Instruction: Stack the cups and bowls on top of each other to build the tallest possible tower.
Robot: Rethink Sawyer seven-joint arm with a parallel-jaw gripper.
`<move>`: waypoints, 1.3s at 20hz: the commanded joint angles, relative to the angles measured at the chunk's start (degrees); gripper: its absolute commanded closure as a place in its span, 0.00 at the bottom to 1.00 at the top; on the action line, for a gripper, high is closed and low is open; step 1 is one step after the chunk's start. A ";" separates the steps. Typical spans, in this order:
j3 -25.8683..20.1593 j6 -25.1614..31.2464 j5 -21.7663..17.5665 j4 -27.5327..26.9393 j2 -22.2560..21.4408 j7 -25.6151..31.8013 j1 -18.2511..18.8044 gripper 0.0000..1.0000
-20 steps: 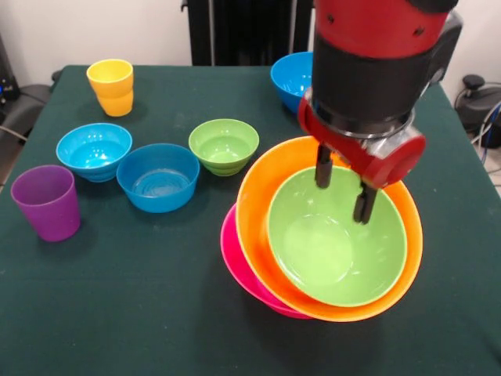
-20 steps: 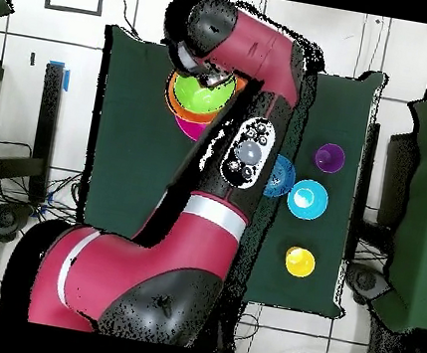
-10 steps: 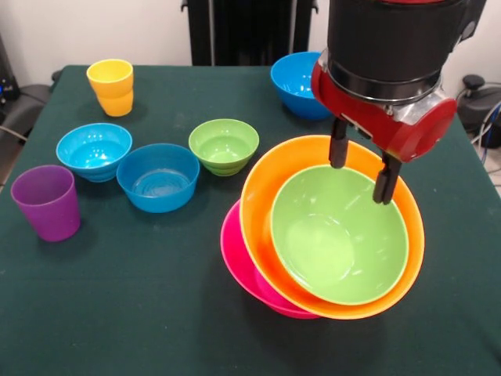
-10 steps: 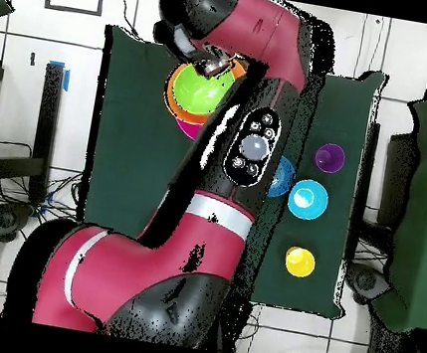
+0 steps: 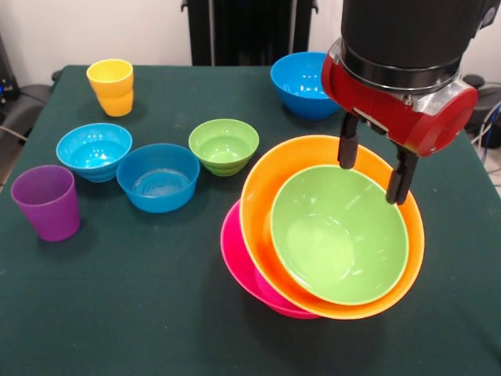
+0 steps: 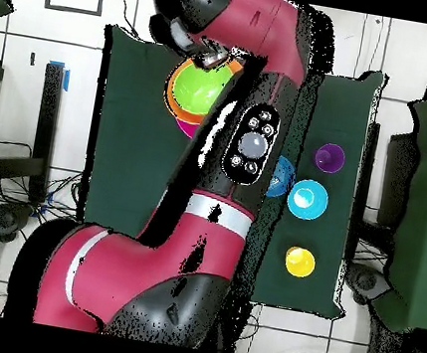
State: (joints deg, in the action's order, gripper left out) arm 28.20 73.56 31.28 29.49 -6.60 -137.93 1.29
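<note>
The tower stands tilted at the front right: a large pink bowl (image 5: 235, 258) at the bottom, a large orange bowl (image 5: 262, 196) in it, and a medium green bowl (image 5: 337, 235) nested on top. My gripper (image 5: 372, 166) hangs open just above the far rim of the green bowl, holding nothing. Loose on the left are a yellow cup (image 5: 111, 86), a purple cup (image 5: 47, 201), a small cyan bowl (image 5: 94, 149), a small blue bowl (image 5: 158, 176) and a small green bowl (image 5: 224, 145). A medium blue bowl (image 5: 297, 82) sits at the back. From overhead the arm covers part of the green bowl (image 6: 197, 89).
The table (image 5: 141, 313) has a dark green cloth. Its right edge lies well away from the tower. In the overhead view the purple cup (image 6: 329, 159), cyan bowl (image 6: 308, 198) and yellow cup (image 6: 299, 261) line up along one side of the arm.
My gripper has risen out of the green bowl and drifted to the right, staying open. The tower and the loose cups and bowls have not moved.
</note>
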 commanded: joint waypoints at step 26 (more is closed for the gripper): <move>-10.53 -6.96 -7.19 21.38 -7.81 12.97 3.22 0.00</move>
State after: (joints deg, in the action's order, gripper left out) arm 26.80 70.82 28.89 41.53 -12.68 -137.93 3.58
